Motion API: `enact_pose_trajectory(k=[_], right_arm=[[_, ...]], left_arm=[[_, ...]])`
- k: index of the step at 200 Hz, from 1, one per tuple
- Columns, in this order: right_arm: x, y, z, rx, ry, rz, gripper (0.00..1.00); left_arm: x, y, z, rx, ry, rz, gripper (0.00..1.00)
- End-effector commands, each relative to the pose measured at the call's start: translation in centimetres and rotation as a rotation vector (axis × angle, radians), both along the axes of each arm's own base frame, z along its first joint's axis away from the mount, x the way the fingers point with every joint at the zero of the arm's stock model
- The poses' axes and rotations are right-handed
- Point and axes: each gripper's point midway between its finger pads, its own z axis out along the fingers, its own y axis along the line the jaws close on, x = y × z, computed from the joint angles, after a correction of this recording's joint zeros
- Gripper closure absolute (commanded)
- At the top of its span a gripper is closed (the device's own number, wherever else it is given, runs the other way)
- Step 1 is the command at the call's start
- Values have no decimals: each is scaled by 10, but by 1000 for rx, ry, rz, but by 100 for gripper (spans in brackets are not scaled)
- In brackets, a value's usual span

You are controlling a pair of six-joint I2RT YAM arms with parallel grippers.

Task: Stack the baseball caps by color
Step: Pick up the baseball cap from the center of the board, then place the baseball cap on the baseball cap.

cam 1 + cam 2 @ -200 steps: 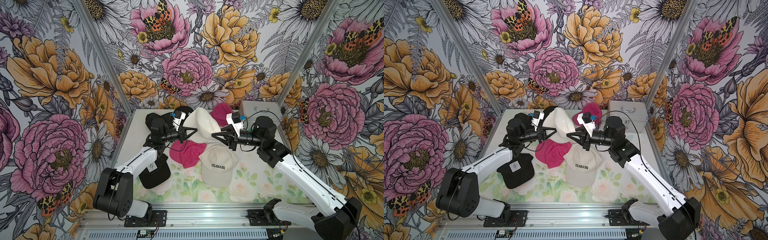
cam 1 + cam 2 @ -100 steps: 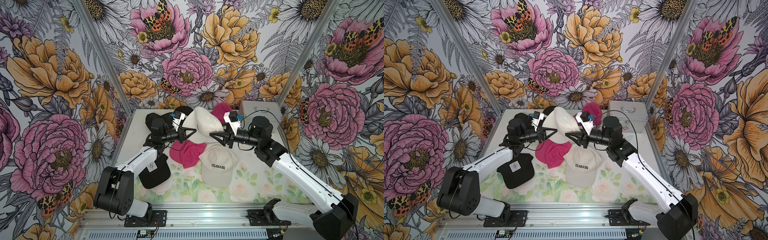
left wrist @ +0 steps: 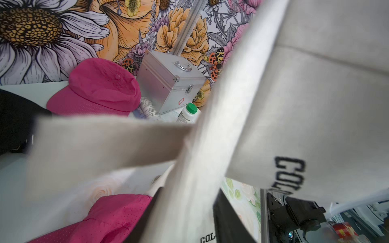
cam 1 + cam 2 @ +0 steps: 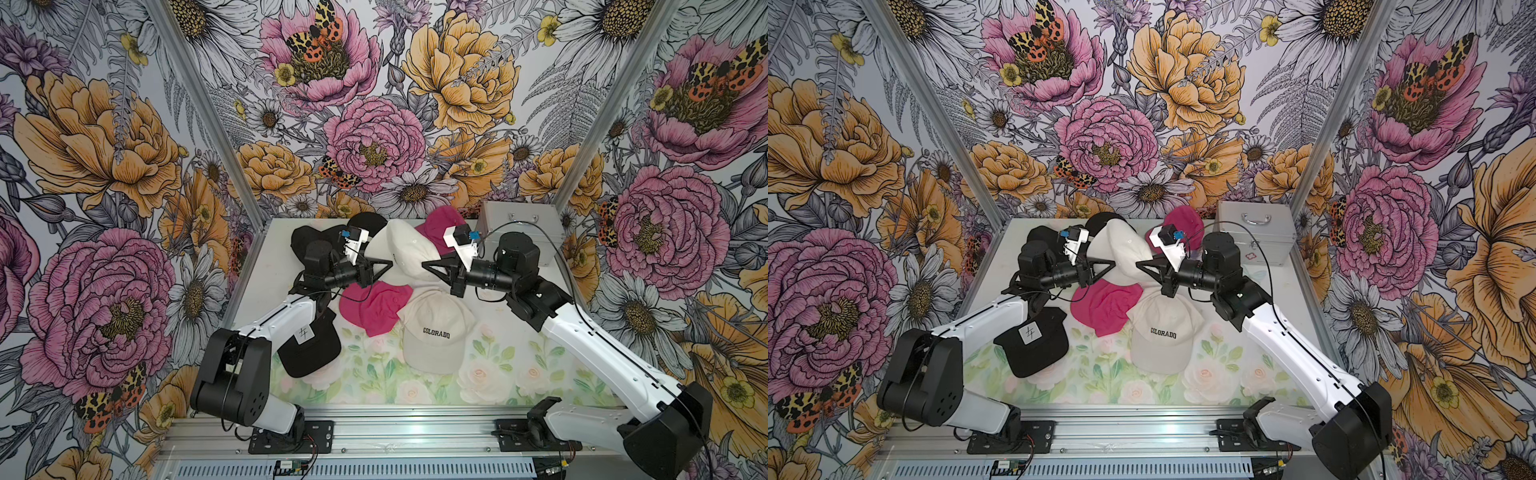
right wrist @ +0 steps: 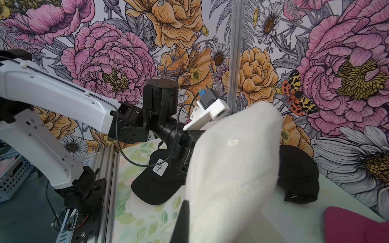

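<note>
A cream-white cap (image 4: 401, 249) hangs above the table at the back middle, between my two grippers. My right gripper (image 4: 424, 264) is shut on its right edge; one dark finger (image 5: 184, 212) shows beside the blurred fabric. My left gripper (image 4: 390, 263) is at the cap's left edge, its fingers (image 3: 226, 212) apart with loose cream fabric between them. Below lie a hot pink cap (image 4: 374, 309) and a cream "COLORADO" cap (image 4: 436, 334). A black cap (image 4: 309, 351) lies under my left arm. More black caps (image 4: 365, 220) and a pink cap (image 4: 440, 226) sit at the back.
A silver metal case (image 4: 519, 226) stands at the back right corner. A white green-lidded bottle (image 3: 189, 112) and a booklet (image 3: 147, 109) lie beside it. Floral walls close in the table on three sides, and an aluminium rail (image 4: 395, 428) runs along the front.
My right gripper moved left to the hanging cream cap and closed on its edge. My left gripper's jaws have opened. The cap now swings, blurred in both wrist views.
</note>
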Motion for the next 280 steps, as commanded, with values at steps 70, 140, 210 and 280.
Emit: enact_pose_trajectory(k=[70,140,210,280], right_arm=[[-50,-1,-48,-322,34,221,100],[-91,1,-71,-406,-119,411,100],[-99,-5,-90,-486,-217,433,100],[-97,-7,-97,-527,-263,436,100]], left_arm=[[-17,40,39,205,-255,196,1],[-152,-55,53,320,-466,-495,1],[-176,-75,28,321,-337,-776,1],[-174,-79,17,265,-271,-903,17]])
